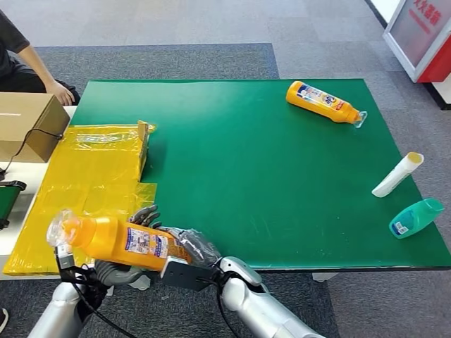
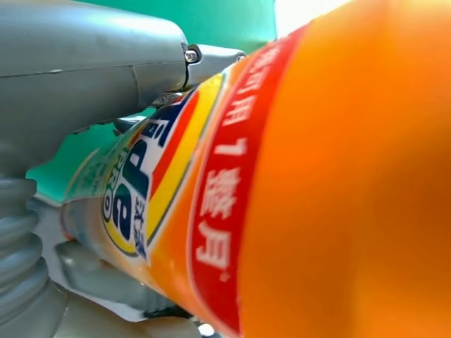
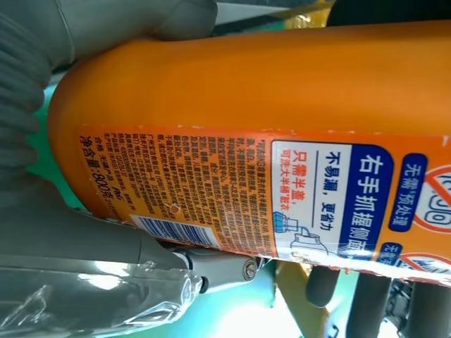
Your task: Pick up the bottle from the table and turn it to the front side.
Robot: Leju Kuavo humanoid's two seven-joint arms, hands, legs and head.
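A: Head view has the orange bottle (image 1: 114, 241) lifted off the green table (image 1: 255, 183), at its near left corner, lying level.

B: Who holds it?

A: Both. The left hand (image 1: 114, 271) cups it from beneath, the right hand (image 1: 186, 250) wraps the base, fingers curled round the body.

B: Which way does it point?

A: Cap toward the robot's left, long axis across its front.

B: Handling?

A: Stiff plastic, smooth, probably slippery and fairly heavy; grip mid-body, over the label.

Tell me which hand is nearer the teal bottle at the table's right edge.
Right. The right hand grips the held orange bottle at the near edge, far from the teal bottle; the left hand holds it farther left.
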